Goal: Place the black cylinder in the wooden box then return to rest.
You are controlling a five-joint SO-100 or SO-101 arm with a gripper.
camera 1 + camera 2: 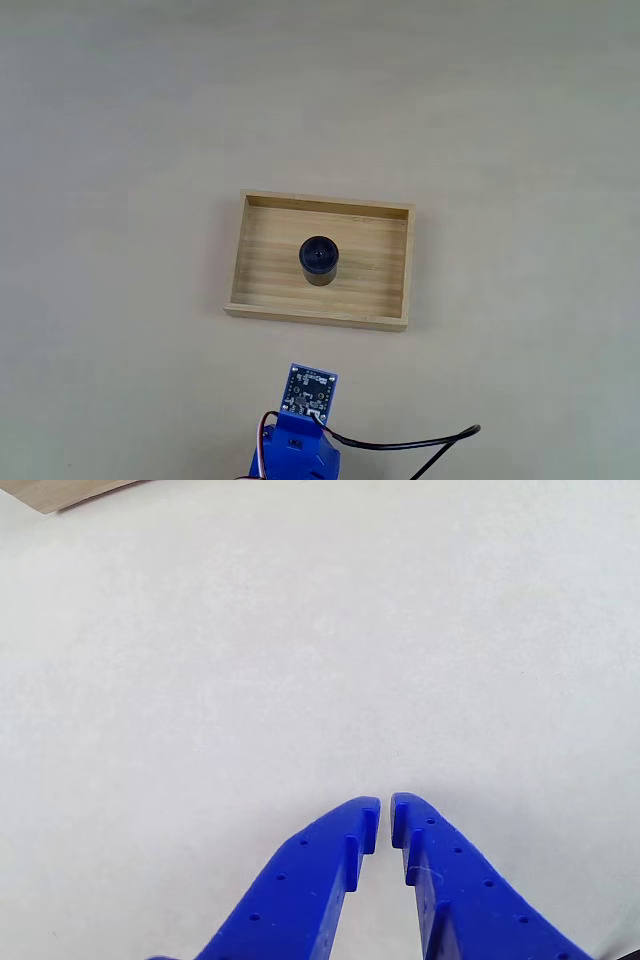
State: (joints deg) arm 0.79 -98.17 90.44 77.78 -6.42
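- Returning to rest looks like the step in hand: black cylinder [320,260] already stands inside the wooden box [258,290], near the middle of its floor, apart from all four walls.
- Blue gripper [385,815] in the other view: fingertips nearly touching, only a thin slit between them, nothing held; bare pale table [300,660] beneath it.
- Blue arm [300,440] with its circuit board [310,390] sits at the bottom edge of the fixed view, just below the box's near wall, black cable [420,445] trailing right.
- To finish well, my judgement: fold the arm straight back and down, stay clear of the near wall so the box isn't nudged, watch the cable doesn't snag.
- Cylinder is upright: long axis vertical, round top with its tiny centre hole facing the fixed camera.
- Box long side runs left-right in the fixed view; a box corner [60,492] peeks in at the top left of the other view.
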